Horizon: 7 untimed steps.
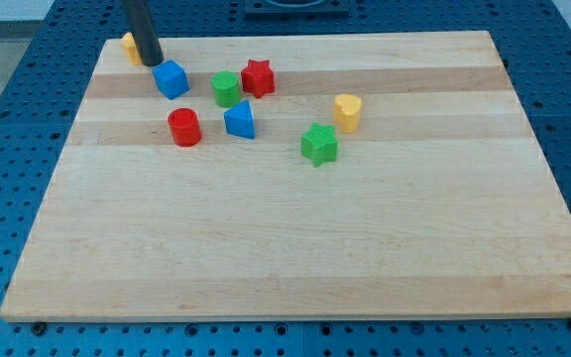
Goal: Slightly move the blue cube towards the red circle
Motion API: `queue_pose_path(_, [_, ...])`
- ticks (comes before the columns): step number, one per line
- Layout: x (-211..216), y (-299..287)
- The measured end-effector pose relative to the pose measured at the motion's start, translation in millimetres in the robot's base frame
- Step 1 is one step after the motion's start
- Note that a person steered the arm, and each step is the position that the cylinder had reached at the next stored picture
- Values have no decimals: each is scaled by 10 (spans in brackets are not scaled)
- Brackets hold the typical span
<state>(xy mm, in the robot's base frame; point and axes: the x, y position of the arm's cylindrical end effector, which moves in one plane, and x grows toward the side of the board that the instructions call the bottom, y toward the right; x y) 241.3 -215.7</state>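
- I carry no claw, only a straight dark rod, so spread or pressed together does not apply; my tip [149,62] rests on the board near its top left corner.
- Just left of my tip a yellow block [128,45] peeks out, partly hidden behind the rod; I cannot tell its shape.
- The blue cube [171,79] sits just to the lower right of my tip, very close, though I cannot tell if we touch. It is a bright blue block with flat faces and clear edges, turned so one corner points toward the view's bottom.
- The red circle [183,127], a short round cylinder, stands below the blue cube, a little to its right, with a gap of bare wood between them.
- A green round block [226,88] lies right of the blue cube, with a red star [258,76] touching or nearly touching its right side.
- A second blue block [239,120], wedge-like, sits below the green one.
- A green star-shaped block [318,144] lies further right and lower.
- A yellow heart [347,111] is the rightmost piece.
- All rest on the wooden board [365,248].
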Motion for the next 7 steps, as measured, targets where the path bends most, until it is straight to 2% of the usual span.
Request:
queue_pose_path(3, [0, 187])
queue_pose_path(7, [697, 657])
